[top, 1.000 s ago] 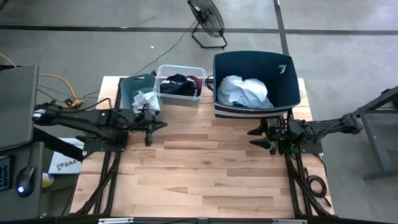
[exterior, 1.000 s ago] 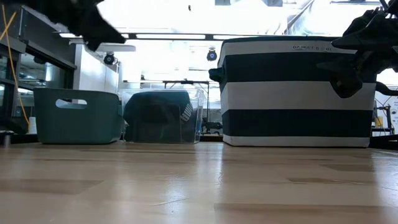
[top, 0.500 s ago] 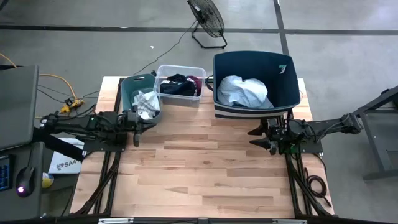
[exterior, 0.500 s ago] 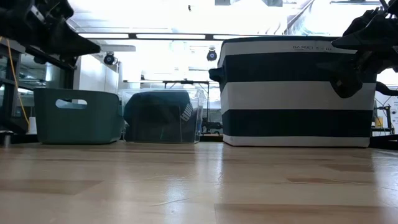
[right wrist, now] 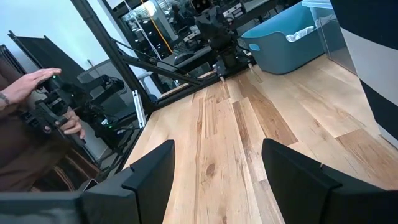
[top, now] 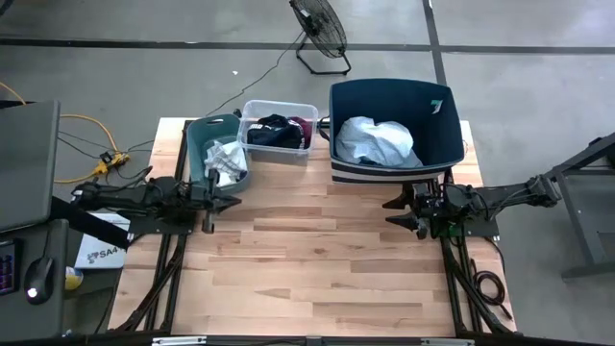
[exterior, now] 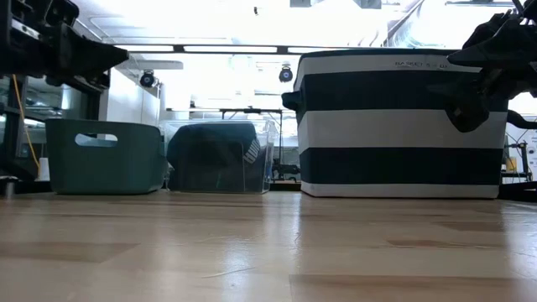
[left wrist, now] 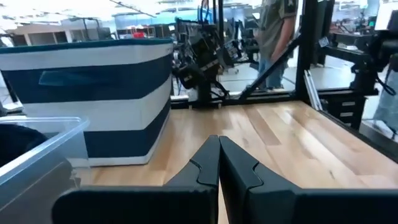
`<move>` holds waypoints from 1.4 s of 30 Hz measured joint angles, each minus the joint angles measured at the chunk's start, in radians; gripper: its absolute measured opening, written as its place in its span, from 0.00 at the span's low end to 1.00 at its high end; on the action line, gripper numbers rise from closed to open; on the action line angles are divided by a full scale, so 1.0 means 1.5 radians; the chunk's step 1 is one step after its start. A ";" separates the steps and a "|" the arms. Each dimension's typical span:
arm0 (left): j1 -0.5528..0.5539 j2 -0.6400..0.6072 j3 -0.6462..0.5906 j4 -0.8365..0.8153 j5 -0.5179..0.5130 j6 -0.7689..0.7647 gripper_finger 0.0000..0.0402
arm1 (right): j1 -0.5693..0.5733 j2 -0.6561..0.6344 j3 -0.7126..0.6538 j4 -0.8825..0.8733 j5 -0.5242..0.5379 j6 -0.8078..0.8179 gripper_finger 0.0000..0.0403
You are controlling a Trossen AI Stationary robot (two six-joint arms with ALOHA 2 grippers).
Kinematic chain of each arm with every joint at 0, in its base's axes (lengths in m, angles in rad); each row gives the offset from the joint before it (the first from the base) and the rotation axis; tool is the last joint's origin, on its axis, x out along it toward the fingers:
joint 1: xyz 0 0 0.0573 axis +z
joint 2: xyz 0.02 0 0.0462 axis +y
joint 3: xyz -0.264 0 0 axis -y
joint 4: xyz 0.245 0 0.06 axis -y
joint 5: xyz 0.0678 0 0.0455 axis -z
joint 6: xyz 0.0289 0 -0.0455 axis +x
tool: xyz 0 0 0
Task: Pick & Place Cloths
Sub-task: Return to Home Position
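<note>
A pale-blue cloth (top: 377, 141) lies heaped in the navy-and-white striped bin (top: 445, 144) at the table's far right. Black and maroon cloths (top: 279, 130) fill the clear bin (top: 309, 146) beside it. Small white pieces (top: 224, 157) rest in the teal bin (top: 195, 135) at the far left. My left gripper (top: 233, 199) is shut and empty, level, at the table's left edge just in front of the teal bin; the left wrist view shows its fingers (left wrist: 219, 149) together. My right gripper (top: 394, 213) waits open and empty at the right edge, in front of the striped bin.
The three bins line the far edge, and bare wooden tabletop (top: 317, 259) stretches between the arms. A fan (top: 320, 29) stands on the floor beyond the table. A person (left wrist: 277, 37) stands past the right side; a hand (right wrist: 37, 84) shows past the left side.
My left gripper has drawn back toward the table's left edge and sunk lower, tipping from a downward slant to level. It has stayed shut and empty. The white pieces remain in the teal bin.
</note>
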 joint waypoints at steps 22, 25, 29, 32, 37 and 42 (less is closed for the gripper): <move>0.000 0.000 -0.039 0.028 -0.008 -0.010 0.00 | 0.000 0.000 0.000 0.000 0.000 0.000 0.58; 0.000 0.000 -0.039 0.029 -0.010 -0.011 0.00 | 0.000 0.000 0.000 0.000 0.000 0.000 0.58; 0.000 0.000 -0.039 0.023 -0.010 -0.011 0.00 | 0.000 0.000 0.000 0.000 0.000 0.000 0.58; 0.000 0.000 -0.040 0.018 -0.010 -0.011 0.00 | 0.000 0.000 0.000 0.000 0.000 0.000 0.58; 0.000 0.000 -0.040 0.017 -0.010 -0.011 0.00 | 0.000 0.000 0.000 0.000 0.000 0.000 0.58; 0.000 0.000 -0.041 0.012 -0.010 -0.011 0.00 | 0.000 0.000 0.000 0.000 0.000 0.000 0.58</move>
